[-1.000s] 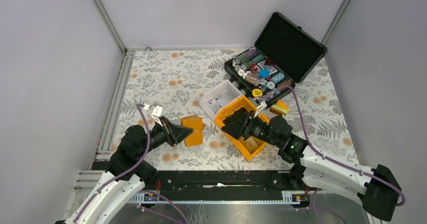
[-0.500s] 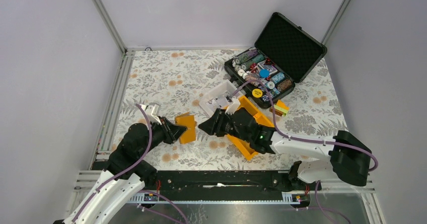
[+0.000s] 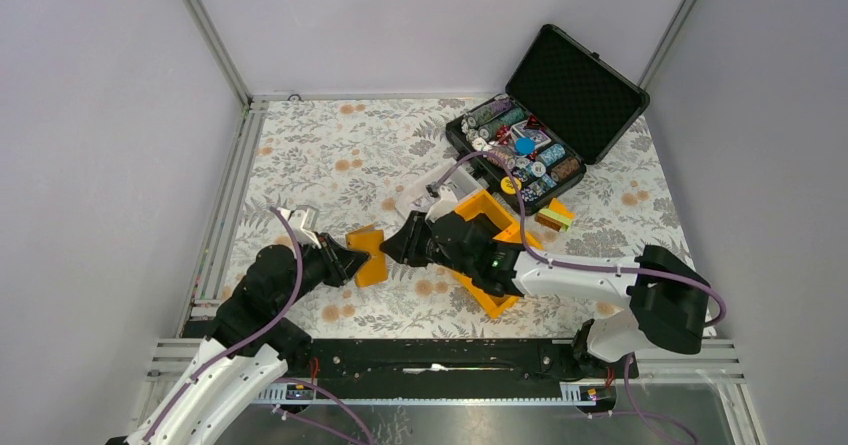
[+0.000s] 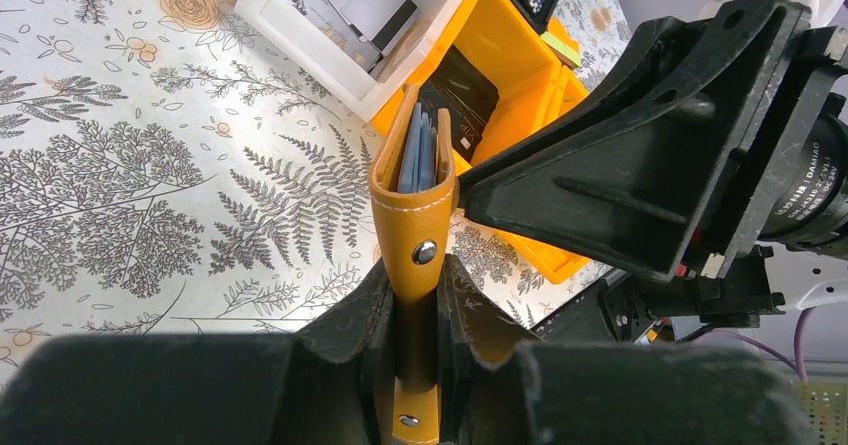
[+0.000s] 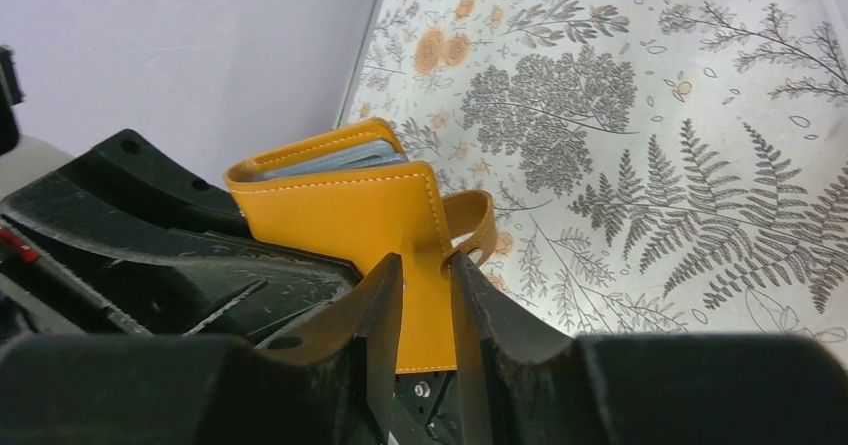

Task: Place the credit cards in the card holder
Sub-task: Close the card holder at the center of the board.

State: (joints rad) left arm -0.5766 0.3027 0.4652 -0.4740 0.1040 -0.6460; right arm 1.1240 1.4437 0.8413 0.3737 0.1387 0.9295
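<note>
My left gripper (image 3: pixel 348 261) (image 4: pixel 418 305) is shut on the orange card holder (image 3: pixel 366 255) (image 4: pixel 415 220), holding it on edge above the table by its snap end. Pale blue-grey credit cards (image 4: pixel 415 155) (image 5: pixel 325 160) show edge-on inside its pockets. My right gripper (image 3: pixel 393 247) (image 5: pixel 427 275) has come up against the holder's (image 5: pixel 345 215) other side. Its jaws are narrow with a gap between them. The holder's face shows through that gap, and its strap (image 5: pixel 480 227) touches one finger. In the left wrist view the right gripper's fingers (image 4: pixel 600 155) touch the holder's right face.
A white tray (image 3: pixel 425 190) with more cards in it and an orange bin (image 3: pixel 500 295) lie just behind the right arm. An open black case (image 3: pixel 520 150) of poker chips sits at the back right, with a small orange block (image 3: pixel 556 215) near it.
The right arm swung left from over the orange bin to the card holder, and its jaws narrowed. The left gripper drew the holder slightly left, now held on edge.
</note>
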